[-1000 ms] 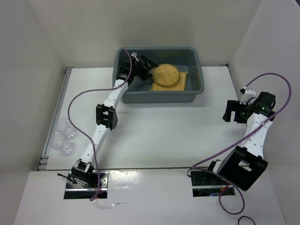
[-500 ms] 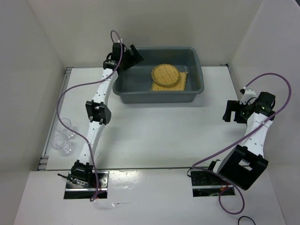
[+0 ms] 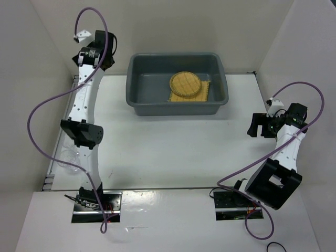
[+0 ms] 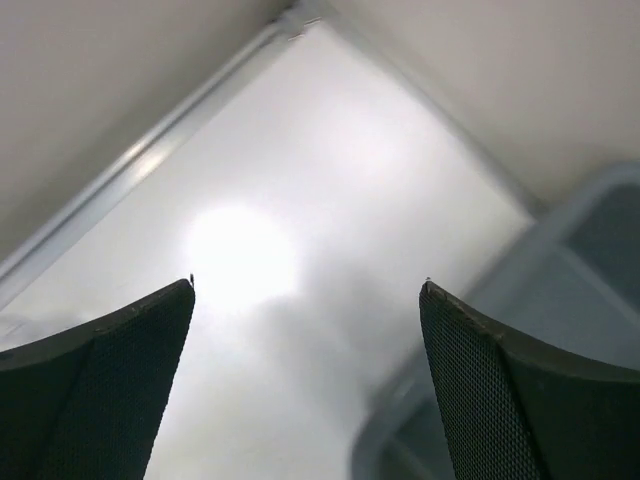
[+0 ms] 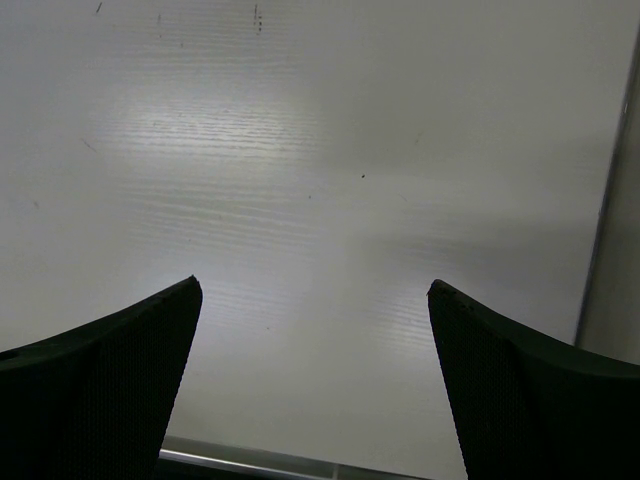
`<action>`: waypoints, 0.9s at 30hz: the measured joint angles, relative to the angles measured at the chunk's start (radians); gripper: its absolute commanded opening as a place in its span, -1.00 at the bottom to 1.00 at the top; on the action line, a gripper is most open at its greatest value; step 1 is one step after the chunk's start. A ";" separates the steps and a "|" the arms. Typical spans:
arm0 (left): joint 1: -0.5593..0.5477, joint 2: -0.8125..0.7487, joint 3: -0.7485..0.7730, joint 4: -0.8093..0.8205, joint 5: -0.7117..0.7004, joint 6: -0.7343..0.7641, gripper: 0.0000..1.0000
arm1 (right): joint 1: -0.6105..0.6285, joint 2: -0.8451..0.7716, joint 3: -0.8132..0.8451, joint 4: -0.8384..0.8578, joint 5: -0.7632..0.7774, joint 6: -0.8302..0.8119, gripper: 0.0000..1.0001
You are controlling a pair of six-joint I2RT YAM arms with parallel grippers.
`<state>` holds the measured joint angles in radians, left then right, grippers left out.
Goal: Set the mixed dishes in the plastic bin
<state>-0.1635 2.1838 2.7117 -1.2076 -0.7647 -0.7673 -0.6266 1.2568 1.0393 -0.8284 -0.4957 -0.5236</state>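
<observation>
The dark grey plastic bin stands at the back middle of the table. Inside it the round yellow grid-patterned plate lies on the square yellow mat. My left gripper is raised high to the left of the bin, open and empty; in the left wrist view the bin's blurred corner shows at lower right. My right gripper is open and empty over bare table at the right; the right wrist view shows only table. Small clear items sit at the left edge, partly hidden by the left arm.
White walls close in the table on the left, back and right. A metal rail runs along the left edge. Purple cables loop off both arms.
My left gripper has drawn up and out of the bin and swung left and back, away from the round plate. The left arm now stands over the clear items. The right arm barely moved.
</observation>
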 measured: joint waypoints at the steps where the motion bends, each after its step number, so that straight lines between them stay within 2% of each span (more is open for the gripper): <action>1: 0.008 -0.045 -0.085 -0.016 -0.032 -0.022 0.98 | 0.000 0.000 0.000 -0.001 -0.004 -0.005 0.96; 3: 0.029 -0.167 -0.337 -0.006 -0.056 -0.079 0.98 | 0.000 0.000 0.000 -0.002 -0.013 -0.013 0.96; 7: 0.178 -0.468 -0.895 0.076 0.052 -0.085 0.98 | 0.000 -0.001 0.000 -0.005 -0.024 -0.025 0.96; 10: 0.327 -0.646 -1.137 0.135 0.127 -0.061 0.98 | 0.002 -0.001 -0.001 -0.008 -0.026 -0.030 0.96; 12: 0.408 -0.750 -1.241 0.180 0.208 -0.030 0.98 | 0.007 -0.001 -0.001 -0.010 -0.032 -0.036 0.96; 15: 0.470 -0.838 -1.366 0.267 0.346 0.002 0.98 | 0.009 -0.001 -0.001 -0.011 -0.043 -0.045 0.96; 20: 0.481 -0.805 -1.504 0.354 0.530 0.016 0.98 | 0.011 -0.001 -0.001 -0.014 -0.049 -0.055 0.96; 27: 0.560 -0.786 -1.590 0.424 0.625 0.034 0.98 | 0.011 -0.002 -0.001 -0.016 -0.059 -0.064 0.96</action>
<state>0.3965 1.3975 1.1217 -0.7837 -0.1394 -0.7330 -0.6151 1.2552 1.0382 -0.8448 -0.5545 -0.5877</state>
